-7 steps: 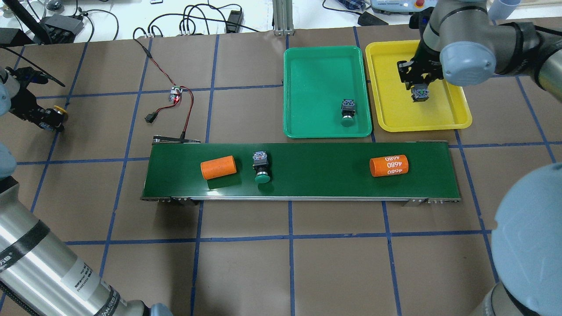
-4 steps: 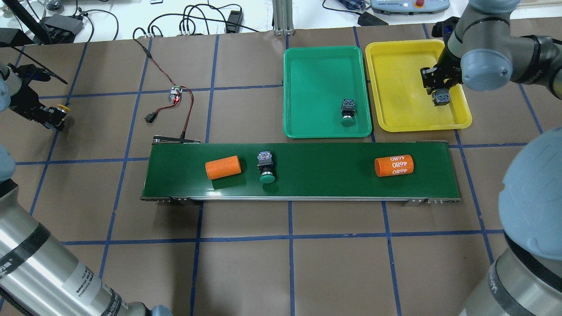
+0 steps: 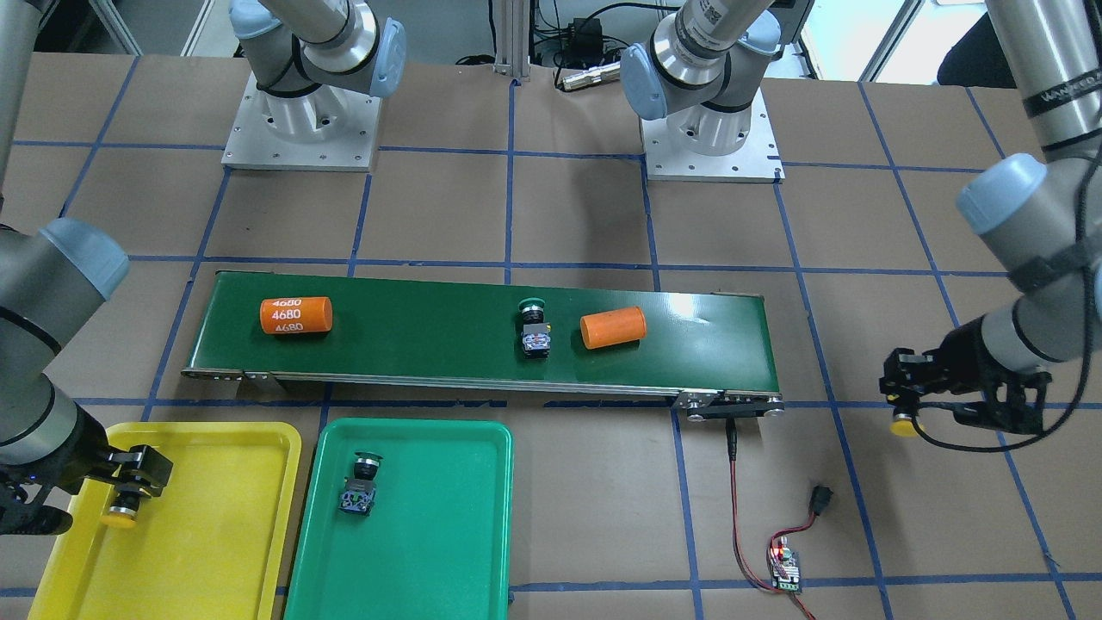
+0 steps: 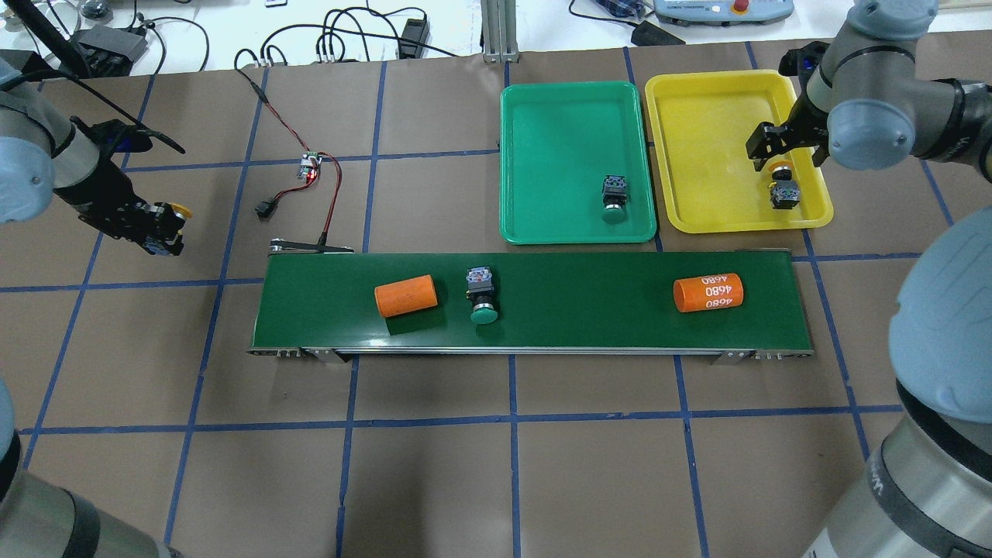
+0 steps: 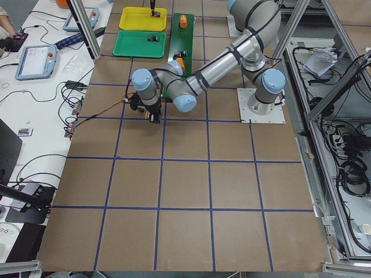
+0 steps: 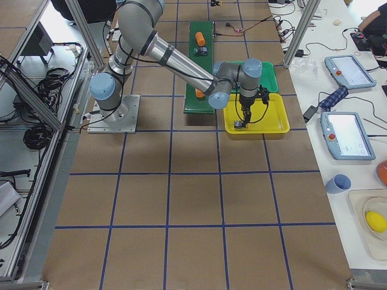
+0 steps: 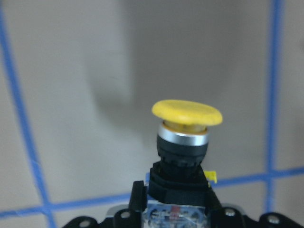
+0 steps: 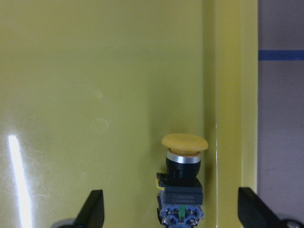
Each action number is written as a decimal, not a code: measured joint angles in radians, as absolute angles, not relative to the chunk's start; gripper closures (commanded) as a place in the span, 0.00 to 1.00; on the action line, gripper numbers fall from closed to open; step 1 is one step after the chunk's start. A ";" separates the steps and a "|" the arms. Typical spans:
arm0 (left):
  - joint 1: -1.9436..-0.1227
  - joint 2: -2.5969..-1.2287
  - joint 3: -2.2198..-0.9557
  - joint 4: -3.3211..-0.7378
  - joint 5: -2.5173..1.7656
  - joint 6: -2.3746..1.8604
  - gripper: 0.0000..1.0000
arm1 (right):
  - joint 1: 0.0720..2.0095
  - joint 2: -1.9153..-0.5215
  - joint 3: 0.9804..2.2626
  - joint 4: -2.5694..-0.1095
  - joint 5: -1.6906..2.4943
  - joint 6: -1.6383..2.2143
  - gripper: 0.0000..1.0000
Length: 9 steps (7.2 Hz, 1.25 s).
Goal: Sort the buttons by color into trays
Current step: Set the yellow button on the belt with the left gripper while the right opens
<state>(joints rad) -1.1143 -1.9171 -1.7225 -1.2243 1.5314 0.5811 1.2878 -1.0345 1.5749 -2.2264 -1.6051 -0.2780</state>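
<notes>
My right gripper (image 4: 781,157) hangs open over the yellow tray (image 4: 697,139). A yellow-capped button (image 4: 783,194) lies free on the tray floor by its right wall, between the spread fingers (image 8: 94,211). My left gripper (image 4: 159,226) is shut on a second yellow button (image 7: 186,142) and holds it above the brown table, left of the belt. One green-capped button (image 4: 614,198) lies in the green tray (image 4: 558,132). Another green button (image 4: 481,294) lies on the conveyor.
The dark green conveyor belt (image 4: 581,302) runs across the middle and carries a plain orange cylinder (image 4: 405,295) and one marked 4680 (image 4: 707,293). A small circuit board with red and black wires (image 4: 310,167) lies behind the belt's left end.
My right gripper carried its yellow button to the tray's right side, opened and let it go. My left arm moved right towards the belt with its button. The belt's objects drifted right.
</notes>
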 measured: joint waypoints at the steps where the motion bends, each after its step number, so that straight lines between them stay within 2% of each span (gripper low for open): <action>1: -1.162 -1.851 -1.803 -1.224 1.504 0.501 1.00 | 1.295 -1.058 1.576 -2.215 -1.604 -0.281 0.00; 5: -1.344 -1.706 -1.977 -1.193 1.487 0.176 1.00 | 1.374 -1.275 1.583 -1.959 -1.610 -0.272 0.00; 6: -1.381 -1.702 -2.002 -1.166 1.487 0.120 0.24 | 1.393 -1.347 1.591 -1.862 -1.609 -0.270 0.00; 7: -1.414 -1.706 -2.021 -1.140 1.487 0.085 0.00 | 1.407 -1.415 1.596 -1.783 -1.608 -0.264 0.00; 9: -1.444 -1.709 -2.003 -1.099 1.486 0.063 0.00 | 1.462 -1.480 1.601 -1.688 -1.605 -0.230 0.00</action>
